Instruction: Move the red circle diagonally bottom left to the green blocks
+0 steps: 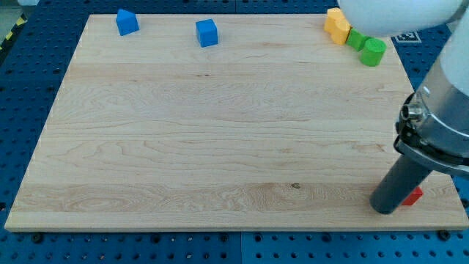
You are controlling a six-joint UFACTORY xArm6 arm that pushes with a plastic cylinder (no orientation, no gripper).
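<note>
A red block [415,196] lies near the board's bottom right corner. Only a small part shows, so I cannot make out its shape. My tip [384,207] rests on the board just to the left of the red block, and the rod covers most of it. Two green blocks sit at the top right: a green cube-like one [356,38] and a green cylinder [373,52] just to its lower right. They are far above the red block.
Yellow blocks [337,25] touch the green ones on their upper left. Two blue blocks [127,22] [207,33] sit at the top left. The wooden board [220,132] ends close below and right of the red block. The arm's white body [447,110] fills the right side.
</note>
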